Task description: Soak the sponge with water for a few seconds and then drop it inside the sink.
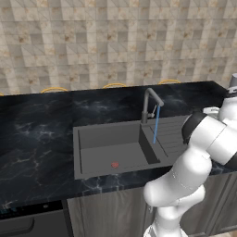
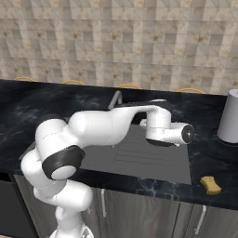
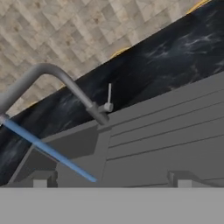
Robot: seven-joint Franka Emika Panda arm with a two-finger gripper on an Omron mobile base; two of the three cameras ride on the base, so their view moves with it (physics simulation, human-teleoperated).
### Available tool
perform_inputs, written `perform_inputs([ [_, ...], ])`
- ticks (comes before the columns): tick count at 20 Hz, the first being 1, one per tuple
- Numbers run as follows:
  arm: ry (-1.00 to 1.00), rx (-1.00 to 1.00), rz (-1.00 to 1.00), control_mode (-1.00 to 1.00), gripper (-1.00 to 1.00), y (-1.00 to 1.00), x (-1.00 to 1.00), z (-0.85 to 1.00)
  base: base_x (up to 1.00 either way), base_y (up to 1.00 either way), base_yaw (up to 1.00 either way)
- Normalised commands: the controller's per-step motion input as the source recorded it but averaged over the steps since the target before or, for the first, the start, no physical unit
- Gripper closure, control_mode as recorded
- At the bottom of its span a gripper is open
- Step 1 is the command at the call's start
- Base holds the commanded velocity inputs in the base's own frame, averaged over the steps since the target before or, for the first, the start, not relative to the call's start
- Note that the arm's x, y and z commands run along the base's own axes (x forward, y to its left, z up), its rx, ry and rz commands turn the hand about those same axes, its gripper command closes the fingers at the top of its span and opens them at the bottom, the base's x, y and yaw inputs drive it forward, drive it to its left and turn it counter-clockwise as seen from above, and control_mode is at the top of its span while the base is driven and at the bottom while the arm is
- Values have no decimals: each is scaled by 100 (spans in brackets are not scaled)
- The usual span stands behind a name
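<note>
The sponge (image 2: 210, 184) is seen in the right base view as a small yellow blocky piece with a curved outline, lying on the black marbled worktop (image 2: 28, 104) to the right of the sink (image 2: 153, 162), near the front edge and well apart from the arm. In the left base view the sink (image 1: 111, 155) is shown as a dark grey rectangular recessed basin with a ribbed drainboard on its right, and a small red round spot (image 1: 115, 165) is seen on the basin floor. The faucet (image 1: 150, 104) is shown there as a grey curved tube rising behind the divide between basin and drainboard, and the water (image 1: 156, 124) is seen as a thin straight light-blue stream falling from its spout. From the right base view the basin is largely hidden by the white arm, whose hand (image 2: 167, 132) is stretched over the drainboard; a pale grey paper towel roll is seen on the worktop at the right. In the hand view the faucet (image 3: 52, 81) with its small lever, the water (image 3: 48, 148) and the flat ridges of the drainboard (image 3: 175, 131) are shown close up. The fingertips (image 3: 40, 178) of the jaws are seen far apart at the bottom of that view, released, with nothing between them. The wall (image 1: 115, 41) is covered in beige mottled tiles.
</note>
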Motion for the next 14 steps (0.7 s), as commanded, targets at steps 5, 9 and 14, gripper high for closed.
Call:
perform_inputs([
  [5, 11, -14, 3, -100, -100, 3, -24, 46, 0, 0, 0],
  [9, 9, -17, 7, -100, -100, 19, -30, 44, 0, 0, 0],
  [14, 16, -21, 8, -100, -100, 17, -35, 24, 0, 0, 0],
])
